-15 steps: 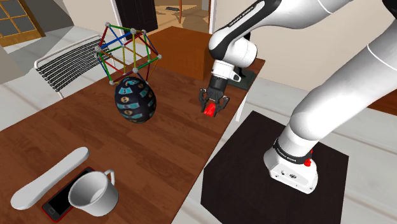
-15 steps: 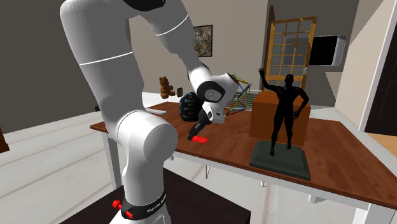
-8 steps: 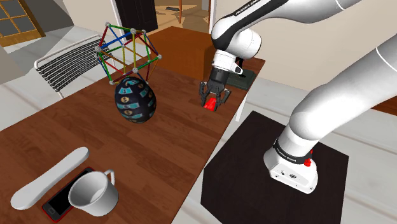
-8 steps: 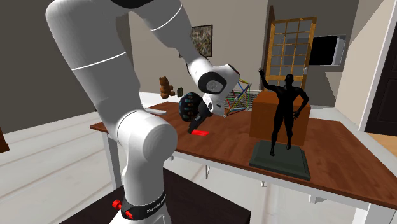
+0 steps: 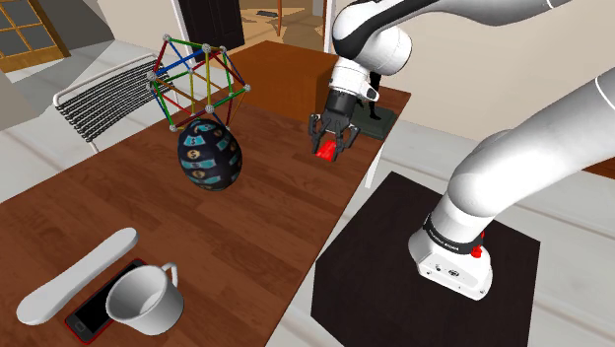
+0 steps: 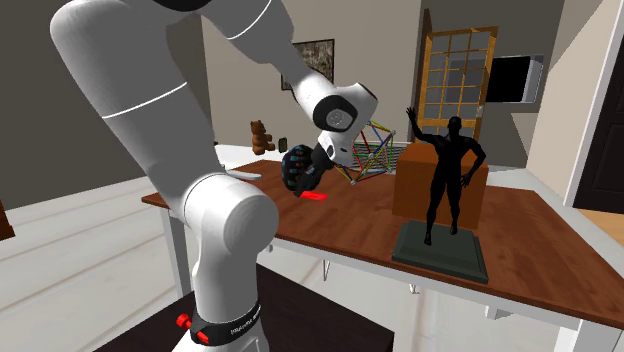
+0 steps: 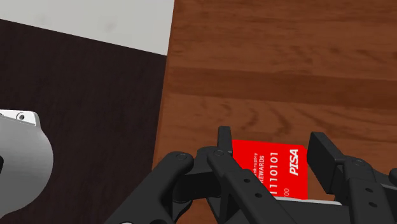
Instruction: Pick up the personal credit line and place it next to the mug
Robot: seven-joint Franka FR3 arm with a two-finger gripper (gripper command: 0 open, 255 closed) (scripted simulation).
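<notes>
Mug [image 5: 146, 299]: one, grey, upright at the near end of the table [image 5: 258, 237] in the shoulder view.
Phone [image 5: 85, 315]: one, red-edged, lying flat, partly hidden by the mug.
White piece [image 5: 74, 276]: one, long and curved, lying just beside the phone.
Stand [image 5: 394, 258]: one, black, beside the table at the shoulder view's right.
Egg [image 5: 209, 155]: one, dark and patterned, mid-table, roughly between the mug and the gripper.
Gripper [image 5: 328, 149]: one, black, over the table near the edge by the stand, jaws clamped on the card.
Card [image 7: 273, 167]: one, red with white lettering, clasped between the two fingers, well apart from the mug.
Frame [image 5: 197, 79]: one, of coloured rods and grey balls, just behind the egg.
Chair [image 5: 103, 99]: one, at the table's far side, near the frame.
Box [image 5: 286, 79]: one, brown, at the far end.
Figure [image 6: 450, 170]: one, black, an arm raised, on a dark base in front of the box in the second exterior view.
</notes>
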